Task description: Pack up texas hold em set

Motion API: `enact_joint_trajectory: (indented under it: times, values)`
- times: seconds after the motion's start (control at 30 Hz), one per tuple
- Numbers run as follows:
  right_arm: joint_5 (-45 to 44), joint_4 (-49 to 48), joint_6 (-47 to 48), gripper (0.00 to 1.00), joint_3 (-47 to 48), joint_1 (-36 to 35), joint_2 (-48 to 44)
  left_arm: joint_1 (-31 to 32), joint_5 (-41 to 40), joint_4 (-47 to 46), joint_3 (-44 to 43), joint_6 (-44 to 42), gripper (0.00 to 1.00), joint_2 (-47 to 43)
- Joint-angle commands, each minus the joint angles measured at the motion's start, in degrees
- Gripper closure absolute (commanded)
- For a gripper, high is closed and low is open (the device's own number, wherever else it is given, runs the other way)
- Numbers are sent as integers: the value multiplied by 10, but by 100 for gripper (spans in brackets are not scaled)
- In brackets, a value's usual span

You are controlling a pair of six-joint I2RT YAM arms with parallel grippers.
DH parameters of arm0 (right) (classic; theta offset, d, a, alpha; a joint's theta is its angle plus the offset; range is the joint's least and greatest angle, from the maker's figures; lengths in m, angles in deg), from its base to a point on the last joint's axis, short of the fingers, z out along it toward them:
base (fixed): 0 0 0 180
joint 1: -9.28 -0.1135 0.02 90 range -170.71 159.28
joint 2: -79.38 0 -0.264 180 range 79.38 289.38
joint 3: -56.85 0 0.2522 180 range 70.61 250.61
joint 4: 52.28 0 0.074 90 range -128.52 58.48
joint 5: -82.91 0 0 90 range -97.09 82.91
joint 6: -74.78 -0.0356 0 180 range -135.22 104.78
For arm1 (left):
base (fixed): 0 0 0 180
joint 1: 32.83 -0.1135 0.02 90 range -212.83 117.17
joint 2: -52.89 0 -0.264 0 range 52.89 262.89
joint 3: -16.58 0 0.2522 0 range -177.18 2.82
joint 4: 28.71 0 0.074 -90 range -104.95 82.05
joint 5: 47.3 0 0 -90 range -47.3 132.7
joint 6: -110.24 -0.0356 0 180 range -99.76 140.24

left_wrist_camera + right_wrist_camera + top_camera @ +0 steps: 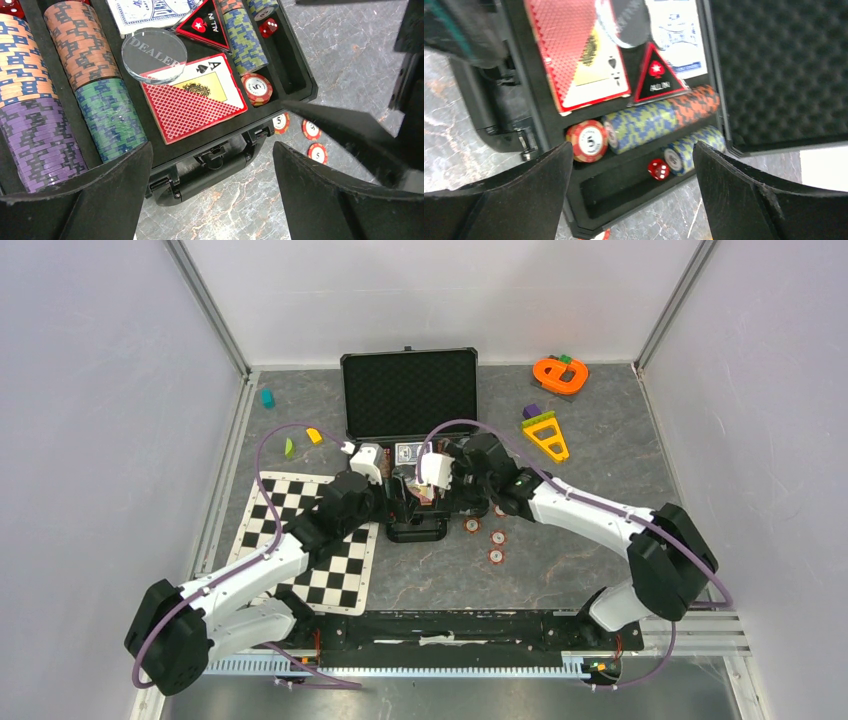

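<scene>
The black briefcase (408, 390) lies open mid-table, its foam lid (781, 65) raised at the back. In its tray lie coloured chip stacks (75, 42), a red card deck (192, 97), a clear dealer button (154, 54), a red die (658, 169) and a red-white chip (586, 141). Four red-white chips (495, 538) lie loose on the table right of the handle (210, 172). My left gripper (212, 147) hangs open over the case's front edge and handle. Over the tray's right compartment my right gripper (634, 146) is open too. Neither holds anything.
A black-white checkered mat (310, 535) lies left of the case under the left arm. Orange and yellow plastic toys (552, 405) sit at the back right, and small coloured pieces (300, 435) at the back left. Walls close in the table on three sides.
</scene>
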Motion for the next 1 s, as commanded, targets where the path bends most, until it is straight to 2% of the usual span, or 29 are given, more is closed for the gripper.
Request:
enact_joint_trajectory:
  times: [0.0, 0.27, 0.97]
  values:
    - [-30, 44, 48, 5, 37, -10, 26, 1, 6, -22, -23, -1, 5, -3]
    - [-62, 70, 90, 5, 65, -10, 53, 1, 9, -24, -17, 3, 5, 2]
    - [-29, 107, 151, 5, 103, -12, 120, 1, -19, -18, -12, -2, 5, -14]
